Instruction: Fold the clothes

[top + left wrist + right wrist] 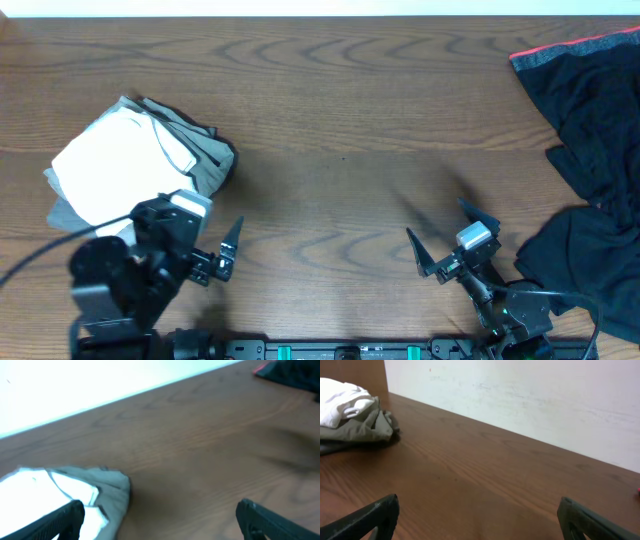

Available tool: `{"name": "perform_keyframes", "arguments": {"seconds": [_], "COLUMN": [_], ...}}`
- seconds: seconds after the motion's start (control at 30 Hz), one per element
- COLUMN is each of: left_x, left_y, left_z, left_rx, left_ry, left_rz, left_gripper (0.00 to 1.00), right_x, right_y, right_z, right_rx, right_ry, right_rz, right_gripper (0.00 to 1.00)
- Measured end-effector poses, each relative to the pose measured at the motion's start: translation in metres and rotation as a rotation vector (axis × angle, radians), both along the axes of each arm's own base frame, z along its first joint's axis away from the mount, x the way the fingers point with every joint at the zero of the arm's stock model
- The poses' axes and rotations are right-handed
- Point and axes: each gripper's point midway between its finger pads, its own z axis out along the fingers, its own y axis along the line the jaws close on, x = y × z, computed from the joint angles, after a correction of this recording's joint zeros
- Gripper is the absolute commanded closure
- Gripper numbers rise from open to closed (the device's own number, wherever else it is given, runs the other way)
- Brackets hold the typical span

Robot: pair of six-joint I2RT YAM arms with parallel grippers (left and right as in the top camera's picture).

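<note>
Your shirt [105, 168] sits near the left edge of the table [330, 120]. It is white, in a compact fold, and the print is not visible. It lies right on top of the khaki garment [205, 150], touching it and covering most of it, with khaki poking out on the far and right sides. My read: this is a done pile, parked off to the side so the middle stays free.

Left gripper [160, 522]: released, jaws spread wide, nothing between them. It is by the front edge, just beside the pile's near right corner. Right gripper [438, 225]: same, spread and empty, by the front edge, right of centre. Both are pulled back toward the front edge and clear of the cloth. That looks to me like a backed-off pose so you don't snag the fold.

Black cloth [590, 110] with a red stripe fills the far right corner and runs down the right edge. It is loose and crumpled, and well apart from the shirt. The right gripper is near its lower part but not touching it.

Count: one white shirt, one khaki garment, two grippers. The black cloth shows as two dark lumps; I can't tell if that's one piece or two.

The shirt's fold looks finished or close to it.
</note>
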Motion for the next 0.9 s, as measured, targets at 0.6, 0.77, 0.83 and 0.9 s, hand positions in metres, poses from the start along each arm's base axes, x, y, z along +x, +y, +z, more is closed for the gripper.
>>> {"name": "perform_keyframes", "arguments": {"seconds": [0.6, 0.77, 0.83, 0.9], "left_x": [0.005, 0.013, 0.016, 0.019], "left_y": [0.003, 0.005, 0.005, 0.005], "left_z": [-0.098, -0.105, -0.109, -0.113], "left_rx": [0.055, 0.058, 0.058, 0.058], "left_ry": [-0.184, -0.248, -0.262, -0.269], "left_rz": [0.033, 0.043, 0.043, 0.045], "left_gripper": [0.02, 0.02, 0.02, 0.02], "right_x": [0.000, 0.000, 0.000, 0.000], "right_y": [0.000, 0.000, 0.000, 0.000], "right_z": [0.000, 0.000, 0.000, 0.000], "right_rx": [0.000, 0.000, 0.000, 0.000], "right_ry": [0.001, 0.000, 0.000, 0.000], "right_rz": [0.000, 0.000, 0.000, 0.000], "right_gripper": [0.01, 0.01, 0.01, 0.01]}}
